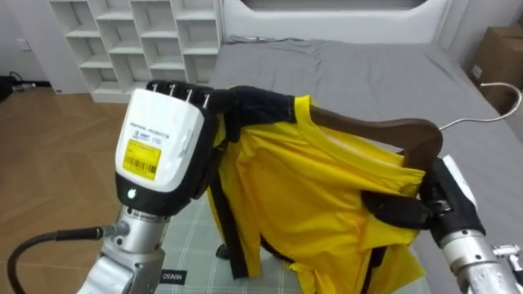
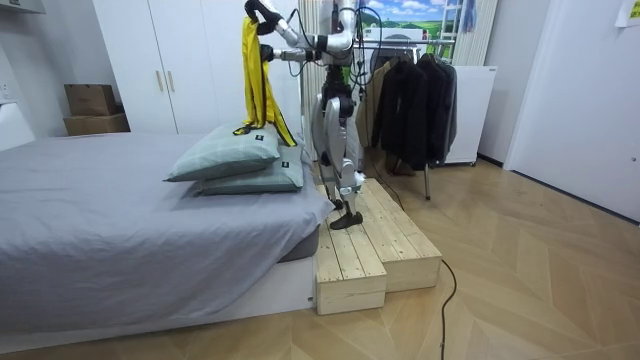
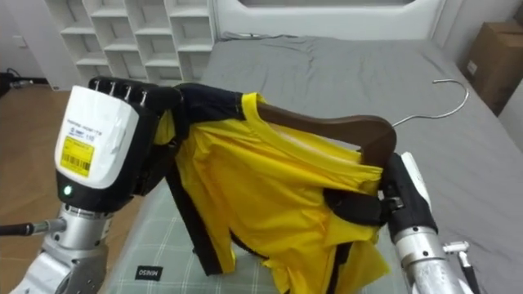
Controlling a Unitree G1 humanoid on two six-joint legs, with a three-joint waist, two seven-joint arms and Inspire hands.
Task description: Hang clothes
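Robot stands on the wooden platform [image 2: 370, 240] at the near side of the bed [image 1: 368, 65], facing it, both arms raised; pillows [image 2: 230, 160] lie just below the load.

Yellow shirt [image 1: 302, 196] is held up in the air between the two hands, draped over a brown wooden hanger [image 1: 384, 131]; the hanger's arm shows through the neck opening; metal hook [image 1: 466, 122] sticks out to the far right, free and touching nothing.

Left hand [image 1: 163, 147] sits at the shirt's left shoulder, fingers curled over the dark shoulder panel and gripping cloth; right hand [image 1: 425, 204] is wrapped round the hanger's right end with cloth bunched under it.

Step, as judged: seating the shirt on the hanger; right side looks on, left side is hidden behind the left hand, so cannot tell whether that end is inside the shoulder.

Hanging not yet done; the rack of dark clothes [image 2: 410, 90] stands behind the robot, at the room view's right.

Next move calls for the left shoulder pulled square, the hanger kept level so the shirt doesn't slide off, then a turn away from the bed with the hook leading toward the rail; white shelf unit [image 1: 139, 41] at far left plays no part.
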